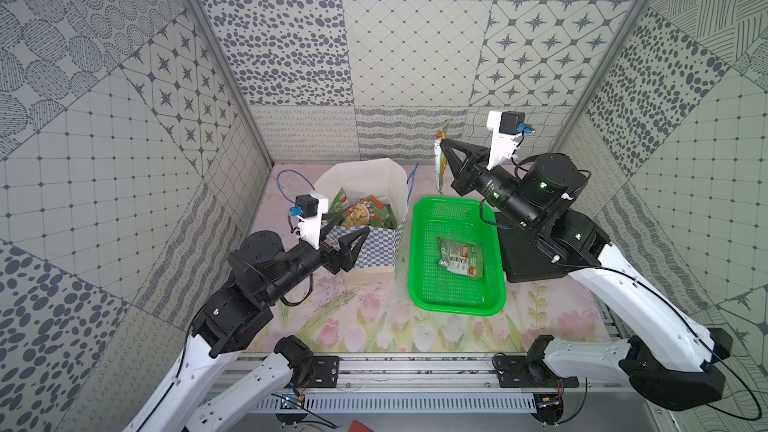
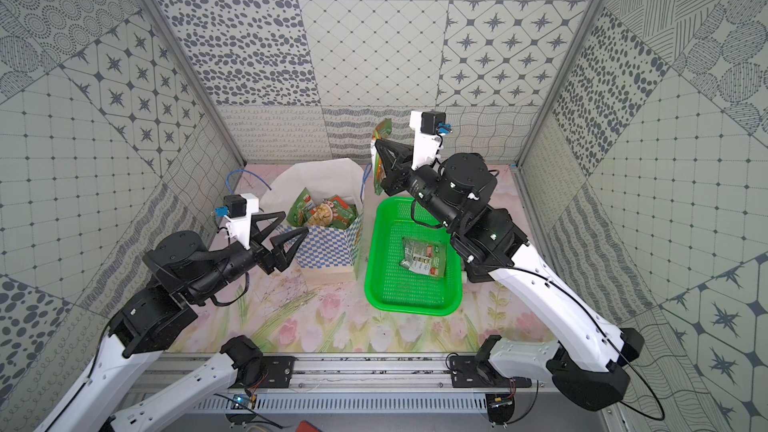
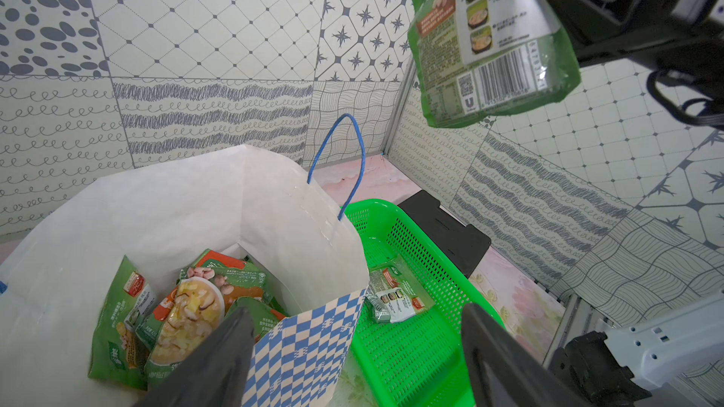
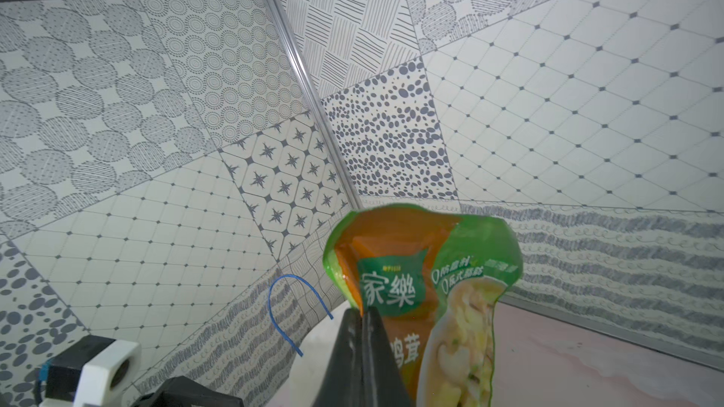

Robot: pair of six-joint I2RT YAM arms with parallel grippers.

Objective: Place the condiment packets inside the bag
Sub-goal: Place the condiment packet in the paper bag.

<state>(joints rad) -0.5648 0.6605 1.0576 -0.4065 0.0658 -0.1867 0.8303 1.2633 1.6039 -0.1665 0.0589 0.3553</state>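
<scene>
The left gripper [image 1: 351, 224] is hanging open at the near rim of the bag [image 1: 365, 178], several packets [image 1: 361, 211] are lying inside, the right gripper [image 1: 444, 144] is pinching a packet [image 1: 438, 168] aloft just right of it, probably needing a leftward swing over the mouth, and a last packet [image 1: 459, 257] is waiting in the basket [image 1: 415, 297]

1. On the front of the raised packet [image 4: 427, 299] we read white "家樂" on a green panel, with "鸡茸" below it on orange.
2. On its back we read a "U" mark beside the barcode [image 3: 505, 80]; the digits are illegible.
</scene>
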